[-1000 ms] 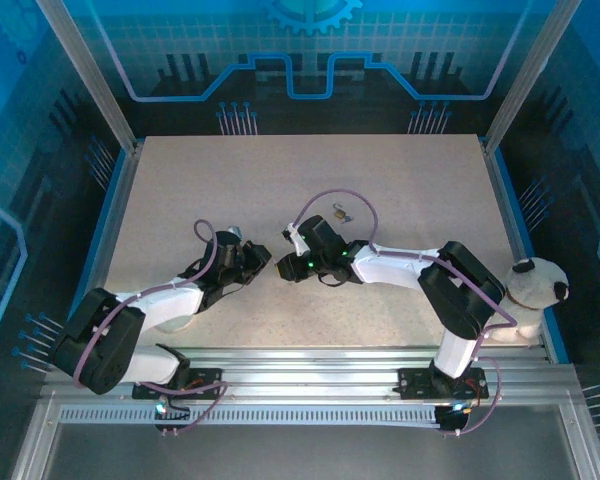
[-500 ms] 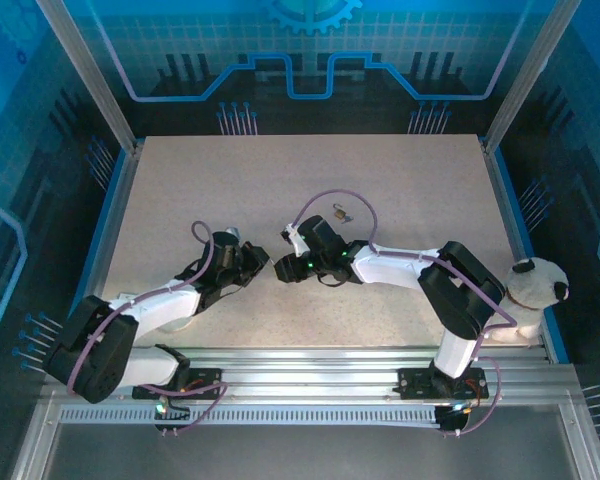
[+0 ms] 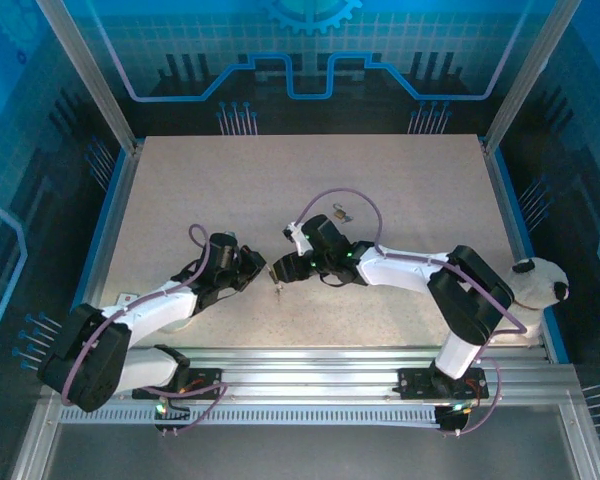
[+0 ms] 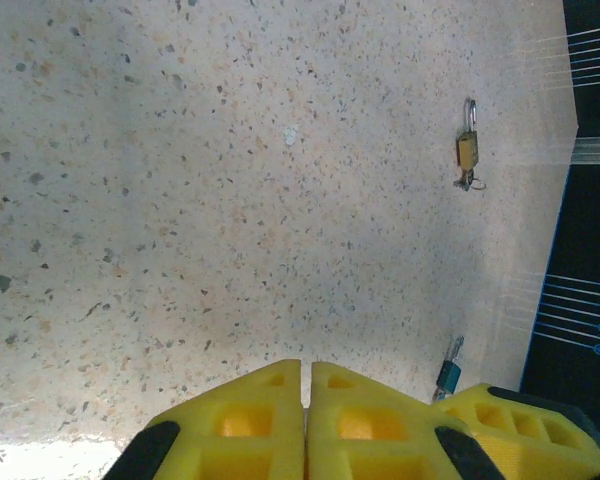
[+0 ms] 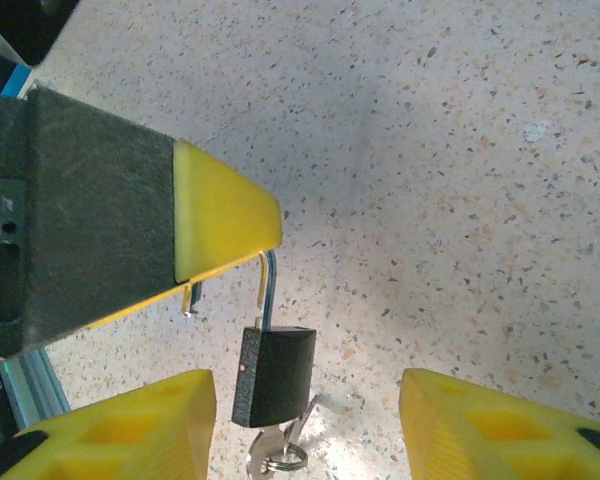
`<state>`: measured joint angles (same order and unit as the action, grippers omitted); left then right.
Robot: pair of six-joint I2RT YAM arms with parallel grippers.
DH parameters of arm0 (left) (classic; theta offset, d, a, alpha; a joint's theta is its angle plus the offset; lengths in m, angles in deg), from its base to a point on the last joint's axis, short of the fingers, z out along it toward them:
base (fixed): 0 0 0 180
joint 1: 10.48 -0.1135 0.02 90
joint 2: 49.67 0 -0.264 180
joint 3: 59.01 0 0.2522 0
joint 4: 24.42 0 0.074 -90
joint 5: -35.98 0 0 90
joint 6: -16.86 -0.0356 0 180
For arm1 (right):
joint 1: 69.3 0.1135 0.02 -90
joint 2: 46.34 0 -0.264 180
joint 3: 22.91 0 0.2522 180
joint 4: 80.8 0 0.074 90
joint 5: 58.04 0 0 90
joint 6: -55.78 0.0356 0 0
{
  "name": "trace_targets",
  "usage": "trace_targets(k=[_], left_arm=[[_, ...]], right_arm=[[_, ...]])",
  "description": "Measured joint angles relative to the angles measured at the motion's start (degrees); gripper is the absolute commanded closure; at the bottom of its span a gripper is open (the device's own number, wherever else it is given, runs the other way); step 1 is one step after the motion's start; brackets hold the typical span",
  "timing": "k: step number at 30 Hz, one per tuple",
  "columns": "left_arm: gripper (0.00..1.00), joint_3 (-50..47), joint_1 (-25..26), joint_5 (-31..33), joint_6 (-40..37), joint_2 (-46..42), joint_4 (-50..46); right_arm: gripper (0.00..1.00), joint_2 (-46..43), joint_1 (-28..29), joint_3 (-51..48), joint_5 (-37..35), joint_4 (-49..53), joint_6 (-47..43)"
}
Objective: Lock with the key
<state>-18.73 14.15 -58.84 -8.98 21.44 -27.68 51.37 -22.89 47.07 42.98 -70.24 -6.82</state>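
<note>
I have the small black padlock point(image 5: 273, 378) in my right wrist camera. It hangs above the speckled beige tabletop point(image 4: 180, 200) with a silver key point(image 5: 280, 452) stuck in its underside. It sits in the gap between my right gripper point(image 5: 308, 395) fingers, which are spread well apart and touch neither side of it, so that hand grips nothing. The free end of its steel shackle hangs clear of the body, so it is unlocked. The shackle's bend is hidden behind a yellow fingertip of my left gripper point(image 4: 306, 372), which holds the padlock by it. The left fingers are closed on the thin shackle. A second, brass padlock point(image 4: 467, 150) lies flat well beyond, farther up the table.
</note>
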Motion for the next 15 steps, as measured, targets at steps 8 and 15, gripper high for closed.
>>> trace_targets(k=[8,15], left_arm=[[1.00,0.4,0.6,0.0,0.0,-1.9,-1.6],[1.00,0.4,0.8,0.0,0.0,-2.3,-2.8]], right_arm=[[0.48,0.0,1.0,-0.4,0.0,-1.4,0.0],[0.49,0.0,2.4,-0.5,0.0,-2.0,0.0]])
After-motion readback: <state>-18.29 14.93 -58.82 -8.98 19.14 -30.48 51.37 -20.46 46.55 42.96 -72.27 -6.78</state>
